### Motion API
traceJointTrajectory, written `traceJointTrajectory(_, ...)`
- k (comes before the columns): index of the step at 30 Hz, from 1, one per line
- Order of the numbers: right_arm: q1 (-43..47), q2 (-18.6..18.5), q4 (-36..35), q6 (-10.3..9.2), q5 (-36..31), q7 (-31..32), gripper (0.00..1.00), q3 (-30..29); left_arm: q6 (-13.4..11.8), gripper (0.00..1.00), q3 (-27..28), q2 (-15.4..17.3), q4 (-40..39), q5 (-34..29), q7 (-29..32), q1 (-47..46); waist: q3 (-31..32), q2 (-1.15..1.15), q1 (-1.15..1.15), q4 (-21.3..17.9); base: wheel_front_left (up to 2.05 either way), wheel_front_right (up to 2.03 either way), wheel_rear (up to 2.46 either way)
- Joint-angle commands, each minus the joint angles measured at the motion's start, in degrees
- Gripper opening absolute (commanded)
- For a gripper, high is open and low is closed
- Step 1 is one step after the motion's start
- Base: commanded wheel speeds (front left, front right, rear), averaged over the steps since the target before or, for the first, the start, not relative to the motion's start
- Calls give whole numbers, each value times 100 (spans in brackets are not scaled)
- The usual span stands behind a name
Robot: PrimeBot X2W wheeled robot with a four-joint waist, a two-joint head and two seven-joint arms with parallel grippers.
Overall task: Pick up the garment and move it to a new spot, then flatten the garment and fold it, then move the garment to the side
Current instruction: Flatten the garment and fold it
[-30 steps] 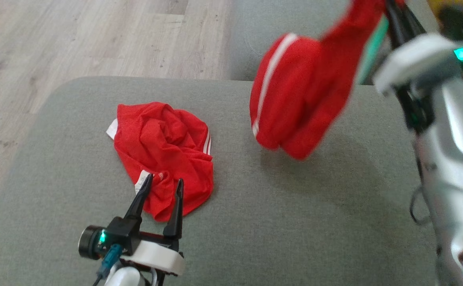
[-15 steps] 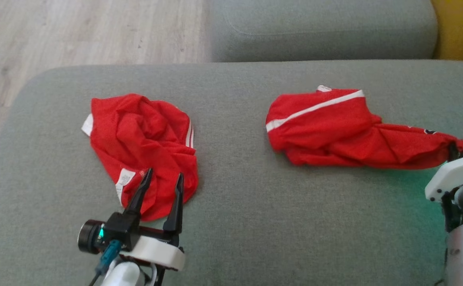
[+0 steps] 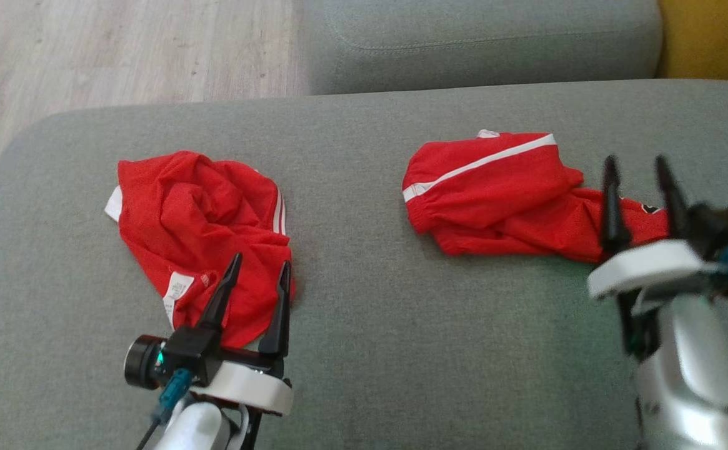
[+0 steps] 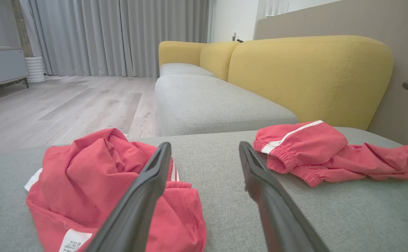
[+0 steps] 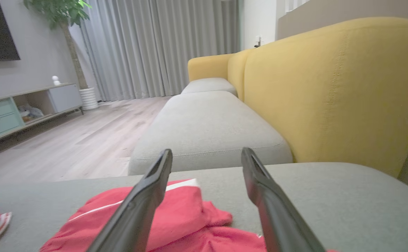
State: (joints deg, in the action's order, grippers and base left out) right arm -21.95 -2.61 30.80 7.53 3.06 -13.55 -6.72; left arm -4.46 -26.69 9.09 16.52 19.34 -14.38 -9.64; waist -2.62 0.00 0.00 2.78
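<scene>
1. Garment (image 3: 495, 187): red with a white stripe along one edge. It lies bunched in a long, low heap on the right half of the grey seat cushion (image 3: 370, 350), toward the far side. The striped end with the gathered hem (image 4: 284, 162) points at the cushion's middle. The thinner end trails toward the cushion's right edge.
2. Right gripper (image 3: 635, 164): above the cushion's right part, fingers spread wide with nothing clamped between them. In the head view the fingers overlap the garment's thin end. The right wrist view shows red fabric (image 5: 175, 210) below the spread fingers of this gripper (image 5: 206, 154). Cannot tell whether the fingers touch the cloth, as the arm is blurred.
3. Left gripper (image 3: 261, 262): above the cushion's near-left part, fingers wide apart and empty. The tips sit over the near edge of the second red garment (image 3: 201, 225).
4. Second red garment: a crumpled heap on the cushion's left half, with a white label (image 3: 178, 290) at its near edge. It is well apart from the garment, with bare cushion between them.
5. Surroundings: another grey cushion (image 3: 482, 44) lies beyond the cushion's far edge. A yellow backrest (image 4: 309, 73) runs along the other cushion's right side. Wood floor (image 3: 120, 50) lies past the far-left corner.
</scene>
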Motion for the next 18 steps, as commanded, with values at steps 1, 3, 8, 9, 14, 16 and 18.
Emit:
traceJointTrajectory(1, 109, -28, -266, -4, 156, -79, 100, 277, 30, 100, 228, 20, -171, -66, -62, -280, -6, 0, 0, -10, 0, 0, 0)
traceJointTrajectory(3, 391, -28, -507, -4, 442, -115, 100, 627, 44, 100, 232, 10, -178, -81, -62, -275, -27, 0, 0, -15, 0, 0, 0)
traceJointTrajectory(8, 774, -28, -807, -4, 609, -138, 100, 1054, 95, 100, 221, -10, -172, -123, -62, -316, -139, 0, 0, 57, 0, 0, 0)
traceJointTrajectory(9, 783, -28, -840, -4, 610, -140, 100, 1069, 102, 100, 223, -14, -167, -128, -62, -328, -164, 0, 0, 84, 0, 0, 0)
traceJointTrajectory(14, 677, -27, -841, -4, 536, -131, 100, 1156, 140, 100, 231, -52, -145, -151, -62, -388, -325, 0, 0, 267, 0, 0, 0)
traceJointTrajectory(16, 591, -27, -740, -4, 607, -22, 100, 1209, 161, 100, 224, -86, -131, -160, -62, -421, -406, 0, 0, 366, 0, 0, 0)
traceJointTrajectory(18, 476, -27, -618, -4, 638, 107, 100, 1257, 178, 100, 222, -121, -118, -171, -62, -458, -492, 0, 0, 473, 0, 0, 0)
